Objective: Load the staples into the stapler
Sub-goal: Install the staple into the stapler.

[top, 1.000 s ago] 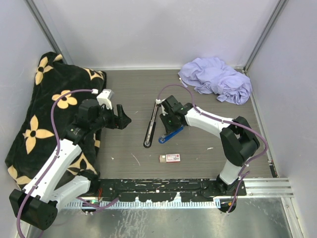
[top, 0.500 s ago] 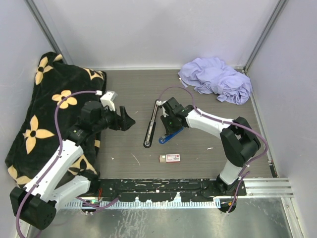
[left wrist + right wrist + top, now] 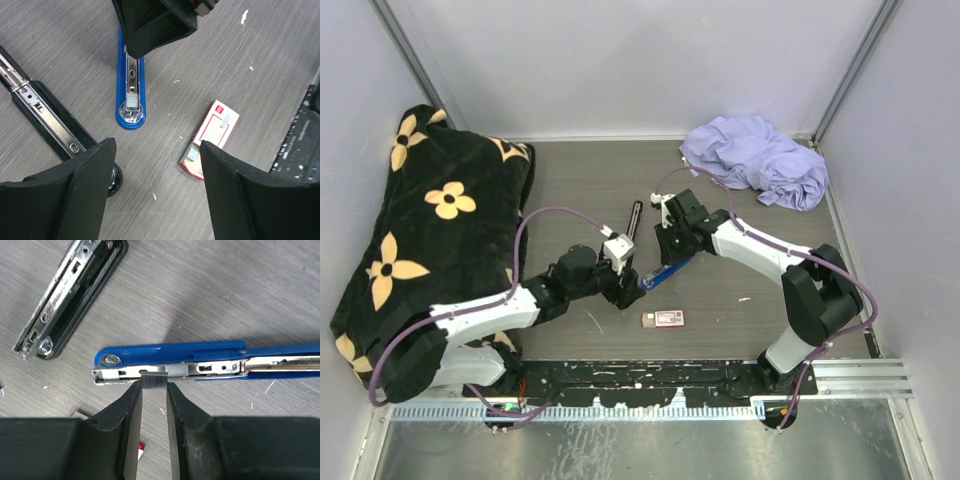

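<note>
The right gripper [image 3: 154, 390] is pinching a staple strip [image 3: 153, 381] at the blue stapler [image 3: 200, 351]'s open channel, seemingly not yet seated, while the left gripper [image 3: 156, 165] is gaping wide at its 8 o'clock.

Blue stapler [image 3: 665, 272] [image 3: 131, 85] [image 3: 200, 362]: mid-table, flat, swung fully open. Lies on a slant, rounded end near-left, other end far-right. Silver metal channel faces up along the blue body.

Staple strip [image 3: 152, 381]: short, silvery block, pinched between the fingers of the right gripper [image 3: 153, 388]. Sits at the channel's edge, close to the rounded end, held above the metal rail.

Staple box [image 3: 663, 319] [image 3: 210, 140]: small, flat, white with a red label. Lies on the table near-side of the stapler's rounded end, apart from it. One end looks open, silvery staples showing.
</note>
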{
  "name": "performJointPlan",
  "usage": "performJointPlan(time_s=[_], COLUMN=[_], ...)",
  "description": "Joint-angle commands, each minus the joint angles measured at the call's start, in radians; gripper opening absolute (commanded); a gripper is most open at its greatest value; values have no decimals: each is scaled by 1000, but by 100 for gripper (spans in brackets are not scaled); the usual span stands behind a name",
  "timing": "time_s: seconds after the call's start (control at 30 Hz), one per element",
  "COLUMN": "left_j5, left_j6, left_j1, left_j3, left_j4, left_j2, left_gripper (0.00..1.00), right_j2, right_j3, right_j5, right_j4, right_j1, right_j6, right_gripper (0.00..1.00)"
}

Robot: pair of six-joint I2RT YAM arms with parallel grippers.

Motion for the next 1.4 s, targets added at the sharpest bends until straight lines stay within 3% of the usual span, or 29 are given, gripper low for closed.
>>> performJointPlan(time_s=[0.0, 0.17, 0.43, 0.7, 1.37], left_j5=[-53, -51, -69, -72, -124], left_j6=[115, 166, 228, 260, 296], left_j1=[-39, -48, -51, -57, -67], left_j3=[-42, -83, -80, -58, 2], left_j4=[359, 578, 702, 677, 581], left_j2=[118, 258, 390, 439, 493], left_gripper=[69, 65, 58, 46, 35], right_j2=[-71, -113, -99, -57, 19], right_j3=[-37, -86, -96, -64, -3], right_j5=[-33, -58, -78, -101, -104], right_j4=[31, 66, 94, 72, 40], right_j1=[-9, -12, -19, -19, -19], right_j6=[-14, -12, -7, -16, -37], right_gripper=[28, 28, 28, 29, 29])
